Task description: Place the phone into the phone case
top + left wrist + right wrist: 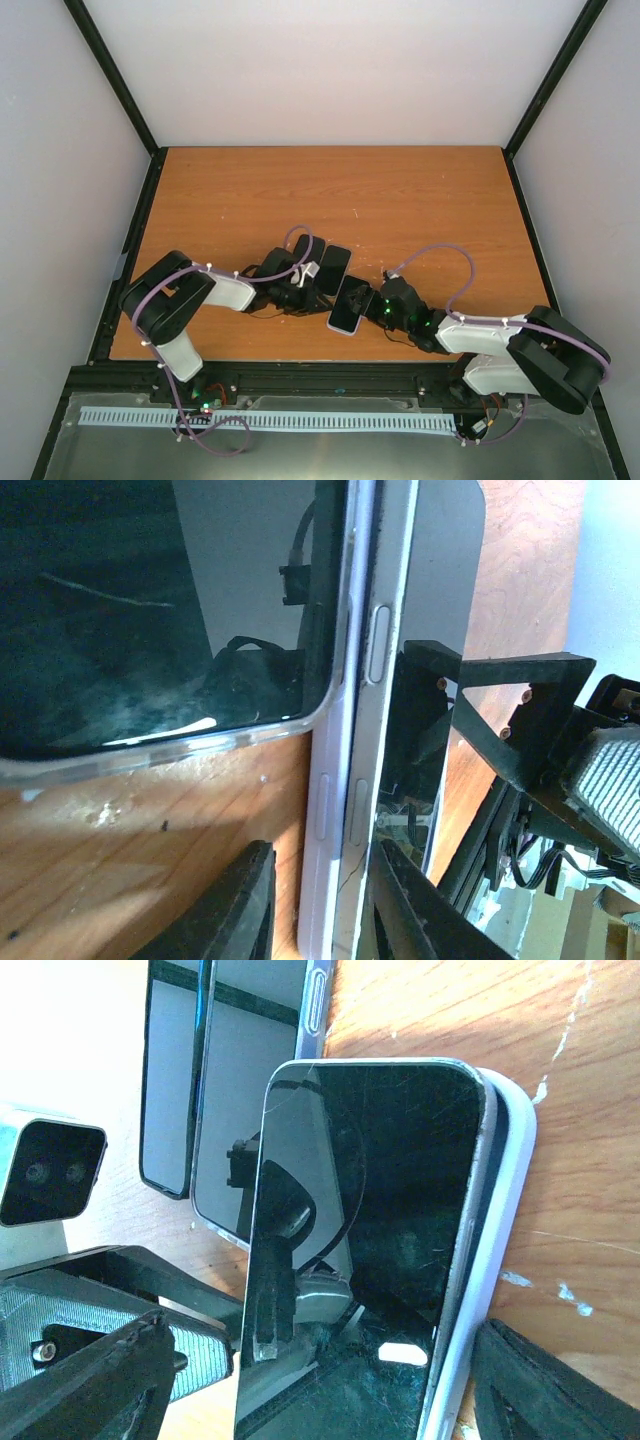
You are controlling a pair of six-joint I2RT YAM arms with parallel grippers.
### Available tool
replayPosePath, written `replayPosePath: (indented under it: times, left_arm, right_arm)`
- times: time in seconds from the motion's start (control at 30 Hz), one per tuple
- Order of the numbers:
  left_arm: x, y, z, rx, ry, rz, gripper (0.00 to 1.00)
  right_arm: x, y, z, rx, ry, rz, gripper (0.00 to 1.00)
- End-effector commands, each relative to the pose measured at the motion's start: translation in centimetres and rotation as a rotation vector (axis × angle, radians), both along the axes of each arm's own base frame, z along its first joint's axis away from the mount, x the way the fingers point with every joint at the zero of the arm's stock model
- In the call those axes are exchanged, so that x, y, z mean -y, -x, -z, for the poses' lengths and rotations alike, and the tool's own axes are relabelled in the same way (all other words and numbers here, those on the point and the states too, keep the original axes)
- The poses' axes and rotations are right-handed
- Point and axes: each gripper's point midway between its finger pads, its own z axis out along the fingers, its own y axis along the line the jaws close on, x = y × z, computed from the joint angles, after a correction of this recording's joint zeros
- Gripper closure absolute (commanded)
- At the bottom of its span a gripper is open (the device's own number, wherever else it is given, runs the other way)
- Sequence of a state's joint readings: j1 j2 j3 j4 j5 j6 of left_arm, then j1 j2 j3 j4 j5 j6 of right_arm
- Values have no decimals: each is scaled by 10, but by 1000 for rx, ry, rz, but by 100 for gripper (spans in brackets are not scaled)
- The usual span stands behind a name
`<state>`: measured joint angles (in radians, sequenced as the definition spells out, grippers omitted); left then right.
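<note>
While phone (390, 1190) sits partly in case (515, 1160), right pincer (325, 1360) spreads wide around both; left pincer (320, 880) parted astride their edge.

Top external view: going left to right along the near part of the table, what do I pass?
left arm → left gripper → phone with the pale edge → right gripper → right arm. The dark slab just beyond the phone overlaps it sideways, so I leave it out.
</note>
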<state>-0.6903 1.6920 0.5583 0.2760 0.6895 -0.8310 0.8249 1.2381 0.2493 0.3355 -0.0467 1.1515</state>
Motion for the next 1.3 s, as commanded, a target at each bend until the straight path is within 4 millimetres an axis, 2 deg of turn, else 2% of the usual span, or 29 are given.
replayPosePath:
  times: [0.0,0.4,0.63,0.73,0.9,1.07,1.17,1.27]
  left_arm:
    - [12,-1,-7,23,46,33,72]
    - [19,6,-6,6,64,60,79]
    - [27,12,-17,-3,113,93,76]
    - [30,13,-21,2,135,106,73]
    - [31,13,-24,12,141,108,66]
    - [31,13,-24,14,143,110,65]
    - [31,12,-23,16,139,113,65]
    - [32,12,-21,12,137,114,65]
  right_arm:
    - [-13,-3,-16,28,-87,-23,20]
    - [-29,-1,-51,118,-228,-91,20]
    - [-27,3,-75,174,-311,-98,18]
    - [-28,5,-79,178,-324,-107,18]
    - [-30,8,-73,153,-336,-111,18]
    - [-33,9,-64,119,-337,-122,20]
    - [-27,9,-46,73,-283,-92,28]
    - [-19,8,-32,49,-219,-62,41]
